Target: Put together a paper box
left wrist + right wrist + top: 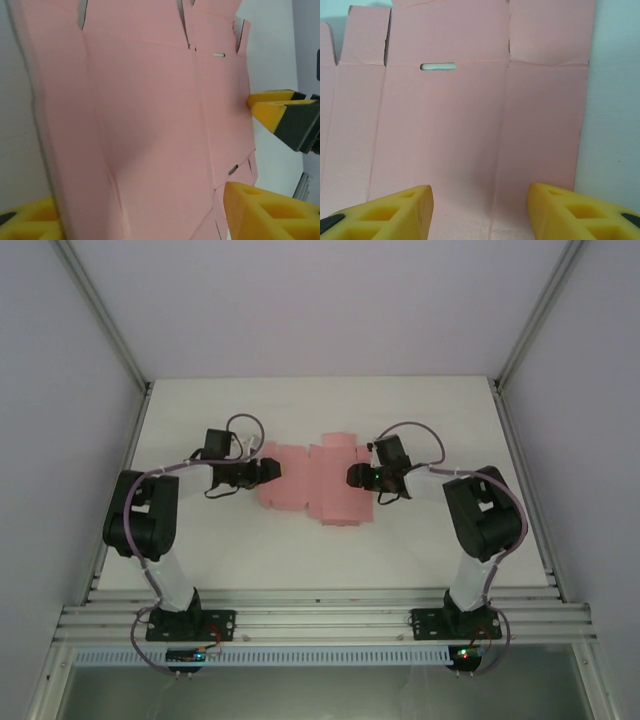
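Observation:
The paper box [310, 485] is a flat pale-pink creased cut-out with flaps, lying in the middle of the white table. My left gripper [272, 471] is at its left edge and is open. In the left wrist view the card [150, 125] runs between the two yellow fingers [262, 212] and covers part of the left one. My right gripper [352, 476] sits over the card's right part, also open. Its yellow fingers [385, 212] spread wide above a creased panel [470, 130], with a small slot [438, 66] beyond them. Nothing is held.
The white table [200, 540] is walled by pale panels and metal frame posts [105, 315] at the back corners. Bare table lies right of the card [615, 100]. The right gripper's yellow fingertips [272, 105] show at the card's far edge in the left wrist view.

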Available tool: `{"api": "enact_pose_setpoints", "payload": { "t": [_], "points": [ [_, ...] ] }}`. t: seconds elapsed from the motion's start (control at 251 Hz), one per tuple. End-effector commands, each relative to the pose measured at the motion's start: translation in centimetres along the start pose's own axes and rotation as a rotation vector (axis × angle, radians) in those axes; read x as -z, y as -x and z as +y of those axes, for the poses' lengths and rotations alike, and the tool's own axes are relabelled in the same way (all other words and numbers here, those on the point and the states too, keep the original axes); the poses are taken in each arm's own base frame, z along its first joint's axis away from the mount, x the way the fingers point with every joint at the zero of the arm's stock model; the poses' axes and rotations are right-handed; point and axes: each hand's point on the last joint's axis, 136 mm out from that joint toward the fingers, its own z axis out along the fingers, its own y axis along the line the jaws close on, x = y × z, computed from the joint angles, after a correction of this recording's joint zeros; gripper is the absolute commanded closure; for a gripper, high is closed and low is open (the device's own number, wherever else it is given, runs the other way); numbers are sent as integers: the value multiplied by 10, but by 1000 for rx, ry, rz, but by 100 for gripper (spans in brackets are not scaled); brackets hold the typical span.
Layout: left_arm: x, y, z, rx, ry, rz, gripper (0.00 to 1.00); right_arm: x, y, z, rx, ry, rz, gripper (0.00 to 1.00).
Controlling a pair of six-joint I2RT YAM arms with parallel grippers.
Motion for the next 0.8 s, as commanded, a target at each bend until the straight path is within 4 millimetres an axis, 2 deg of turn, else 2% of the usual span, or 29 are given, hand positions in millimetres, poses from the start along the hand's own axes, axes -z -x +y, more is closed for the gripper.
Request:
{"api": "enact_pose_setpoints", "payload": {
  "t": [0.0, 0.092, 0.192, 0.291, 0.367, 0.523, 0.623, 0.798],
  "points": [
    [-5, 0, -4, -19, -34, 12, 52, -7, -75, -34, -77, -85, 237, 44],
    [-4, 1, -6, -37, -39, 6, 71, -3, -70, -30, -68, -70, 209, 44],
    [1, 5, -14, -74, -61, -12, 100, 5, -57, -22, -56, -43, 168, 42],
    [10, 10, -32, -143, -112, -46, 100, 22, -37, -8, -22, 3, 100, 39],
    [20, 14, -53, -213, -184, -74, 100, 42, -20, 2, 8, 28, 37, 36],
    [45, 17, -97, -342, -326, -125, 100, 92, 13, 16, 52, 68, -104, 16],
    [60, 18, -119, -396, -385, -144, 100, 121, 22, 23, 85, 117, -185, 1],
    [91, 3, -161, -552, -526, -175, 100, 157, 20, 23, 96, 225, -332, 1]
  ]
}}
